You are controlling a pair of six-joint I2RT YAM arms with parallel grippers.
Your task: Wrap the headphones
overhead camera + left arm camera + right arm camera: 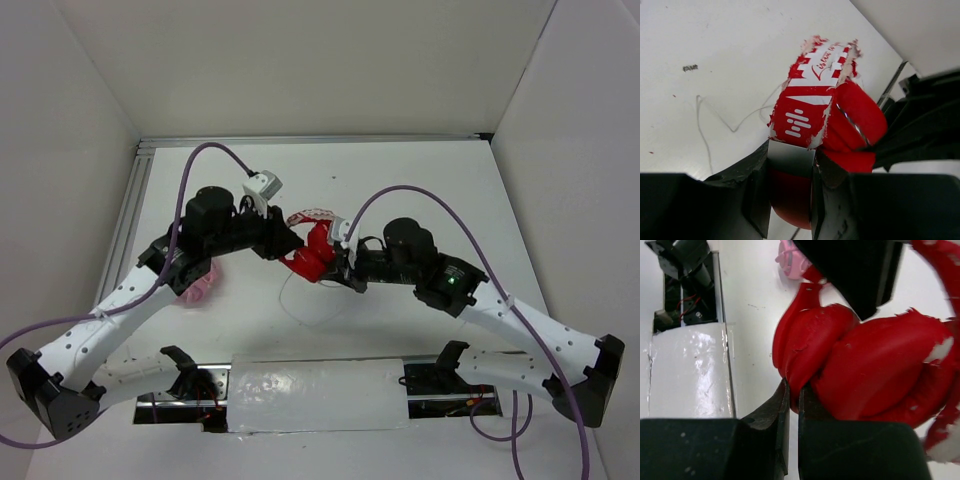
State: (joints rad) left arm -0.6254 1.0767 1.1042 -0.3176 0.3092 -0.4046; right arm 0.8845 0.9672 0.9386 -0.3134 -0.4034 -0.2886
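The red headphones [312, 252] hang between both grippers above the table's middle. My left gripper [290, 243] is shut on the headband's slider just below its red and white worn pad [812, 90]. My right gripper [338, 268] is shut on the thin edge of a red ear cup [812, 347]. The second cup [885, 370] presses against the first. The thin white cable [300, 305] trails in a loop on the table below the headphones and shows in the left wrist view [715, 120].
Pale pink headphones [197, 285] lie under my left arm, also in the right wrist view [790, 260]. A white padded block [315, 395] sits at the near edge between the arm bases. White walls enclose the table.
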